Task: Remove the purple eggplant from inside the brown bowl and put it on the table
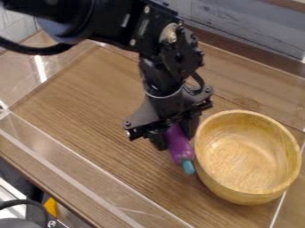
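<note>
Eggplant (180,151), glossy purple with a small teal tip pointing down, hangs nearly upright in the black gripper (176,134), just outside the left rim of the brown bowl (247,156) and over the table.

At the far left, a clear acrylic wall (36,62) runs along the edge of the table (84,107), whose brown wood grain stretches in long fine lines toward the centre. Another clear wall crosses the lower left corner, with reflections on it.

Near the middle, the black robot arm (119,22) reaches in from the upper left and bends down to its wrist. The gripper points steeply downward, and its fingers are clenched on the upper part of the eggplant, so that only the lower body and the teal tip show beneath them. Whether the tip touches the tabletop cannot be told; it sits low, close beside the bowl's outer wall.

To the right, the round, light tan bowl rests on the table, its thick rim and pale grained inside open to view. Its left rim lies just beside the eggplant.
</note>
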Action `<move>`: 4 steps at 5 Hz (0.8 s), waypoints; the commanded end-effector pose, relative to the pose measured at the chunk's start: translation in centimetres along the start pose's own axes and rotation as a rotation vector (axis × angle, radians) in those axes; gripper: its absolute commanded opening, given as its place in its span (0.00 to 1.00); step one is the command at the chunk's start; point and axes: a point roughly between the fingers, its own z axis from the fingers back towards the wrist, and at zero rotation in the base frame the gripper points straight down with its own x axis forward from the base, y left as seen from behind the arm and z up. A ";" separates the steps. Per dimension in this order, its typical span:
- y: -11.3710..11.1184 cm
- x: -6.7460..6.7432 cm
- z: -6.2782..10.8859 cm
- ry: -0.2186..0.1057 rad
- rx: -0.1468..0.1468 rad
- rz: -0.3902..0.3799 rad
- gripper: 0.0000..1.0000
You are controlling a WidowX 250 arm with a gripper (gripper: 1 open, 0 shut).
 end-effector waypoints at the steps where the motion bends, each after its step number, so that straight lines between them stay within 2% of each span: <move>1: -0.5 1.2 0.1 -0.033 -0.012 0.011 0.00; 3: 1.1 1.5 0.4 -0.061 0.030 0.075 0.00; 4: 0.9 1.1 -0.6 -0.060 0.044 0.055 0.00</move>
